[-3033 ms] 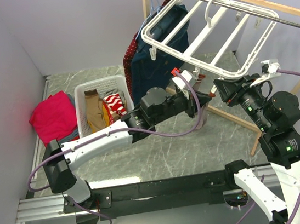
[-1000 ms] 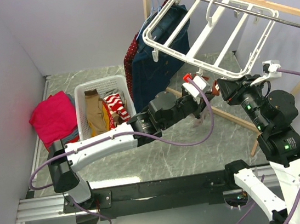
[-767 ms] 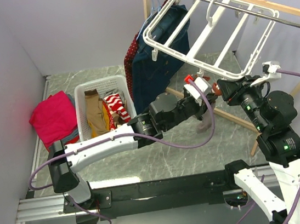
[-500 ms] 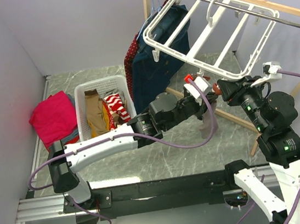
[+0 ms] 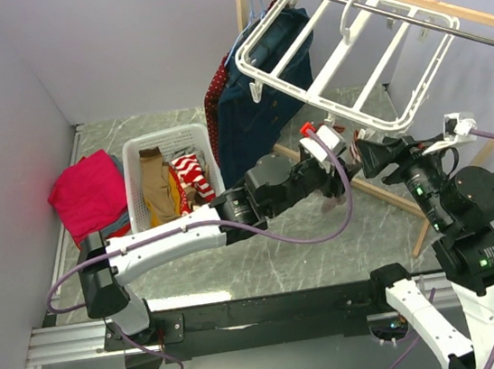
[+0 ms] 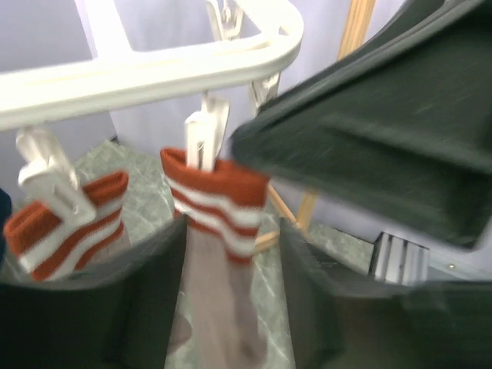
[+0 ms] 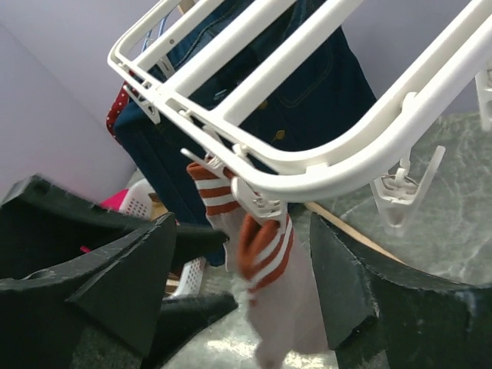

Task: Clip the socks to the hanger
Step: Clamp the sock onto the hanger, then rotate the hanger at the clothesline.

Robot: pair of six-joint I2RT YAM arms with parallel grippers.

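Since the preceding frames both pairs of jaws have parted, and the right arm's elbow has shifted slightly to the right. The left gripper (image 6: 231, 246) is released, with its fingers on either side of one hanging sock and not pinching it. The right gripper (image 7: 242, 238) is likewise released, fingers spread. The socks (image 7: 261, 250), two with red-brown striped cuffs, hang from clips (image 6: 204, 134) beneath the near rim of the hanger (image 7: 361, 154). From overhead they are partly hidden behind the left wrist and its cable. In the left wrist view their toes are cut off, and a blurred dark mass fills the upper right. The surface is a grey-green marbled table (image 5: 283, 252) between lilac walls, with a white basket (image 5: 159, 139), a pink cloth (image 5: 89, 192) and a navy garment (image 5: 261, 114) on a wooden rack (image 5: 242, 21).
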